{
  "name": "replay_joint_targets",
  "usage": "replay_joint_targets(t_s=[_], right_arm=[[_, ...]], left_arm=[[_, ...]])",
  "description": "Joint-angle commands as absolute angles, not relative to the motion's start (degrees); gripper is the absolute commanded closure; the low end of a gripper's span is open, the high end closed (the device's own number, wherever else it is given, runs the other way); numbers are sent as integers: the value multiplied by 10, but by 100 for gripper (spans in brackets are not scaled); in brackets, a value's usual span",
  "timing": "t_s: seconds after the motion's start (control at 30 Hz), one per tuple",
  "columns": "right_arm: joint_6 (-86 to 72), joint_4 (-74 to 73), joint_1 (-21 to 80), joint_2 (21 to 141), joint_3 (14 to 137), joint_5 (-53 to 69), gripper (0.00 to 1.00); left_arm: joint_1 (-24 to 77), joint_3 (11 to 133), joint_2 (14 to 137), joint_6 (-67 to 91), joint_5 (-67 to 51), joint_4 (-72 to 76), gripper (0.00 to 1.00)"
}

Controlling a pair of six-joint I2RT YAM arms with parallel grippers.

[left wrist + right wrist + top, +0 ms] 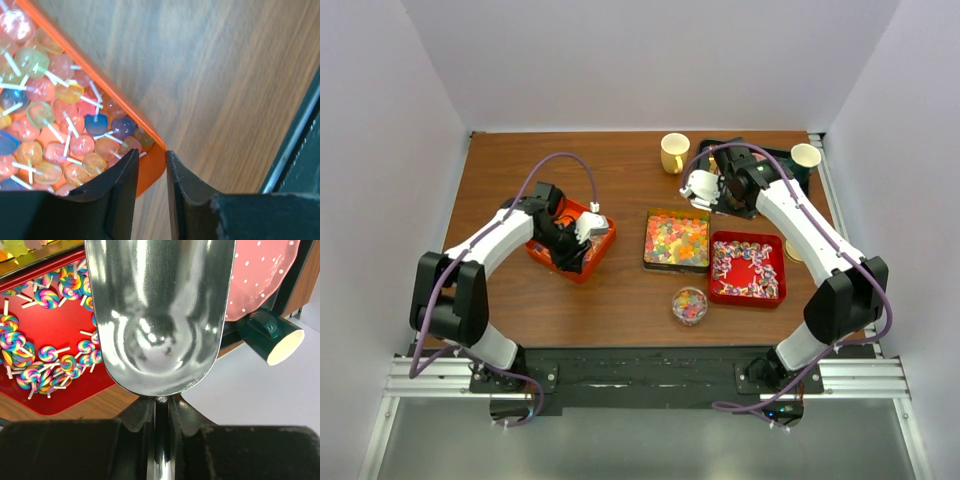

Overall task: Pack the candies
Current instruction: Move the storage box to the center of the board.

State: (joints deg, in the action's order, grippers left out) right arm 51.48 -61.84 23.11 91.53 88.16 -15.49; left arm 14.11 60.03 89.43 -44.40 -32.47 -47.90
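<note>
Black fingers of the left hand (151,151) fill the bottom of the left wrist view, one on each side of the near corner of the shallow orange plastic tray (151,172); whether they pinch that wall or have let it go I cannot tell. Inside that tray the translucent orange, red and blue candies (65,125) on white sticks lie thickly piled. Clenched on the handle of a shiny metal scoop (160,315), the right hand (161,407) hangs over the back of the brown wooden tabletop (620,290), and the scoop's bowl is bare. Packing looks well under way: a small clear round tub (689,305) at the front holds a good mixed heap, while the swirled lollipops (748,268) in the red tray (713,270) have a large bare patch in their middle and the glossy gummies (677,240) in the dark square tray (676,269) seem hardly touched. Bare wood lies between the orange tray and the dark one, the easiest lane for moving. The tub stands just before both middle trays and near the front edge, and the pink dotted plate (260,270) crowds the right hand's corner
</note>
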Motion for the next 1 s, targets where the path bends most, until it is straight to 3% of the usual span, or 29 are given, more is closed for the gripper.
replay_joint_targets(t_s=[0.0, 0.27, 0.47, 0.6, 0.97], right_arm=[[503, -616, 229, 900, 888, -154, 100], [501, -615, 229, 901, 883, -156, 100], [501, -613, 229, 905, 886, -158, 100], [503, -611, 229, 909, 883, -159, 100], [506, -613, 229, 933, 908, -151, 100]], left_arm=[[165, 633, 927, -376, -321, -406, 69], [193, 657, 964, -326, -290, -366, 75], [194, 631, 948, -337, -290, -373, 91], [194, 590, 906, -419, -280, -405, 96], [193, 515, 861, -703, -168, -464, 96]])
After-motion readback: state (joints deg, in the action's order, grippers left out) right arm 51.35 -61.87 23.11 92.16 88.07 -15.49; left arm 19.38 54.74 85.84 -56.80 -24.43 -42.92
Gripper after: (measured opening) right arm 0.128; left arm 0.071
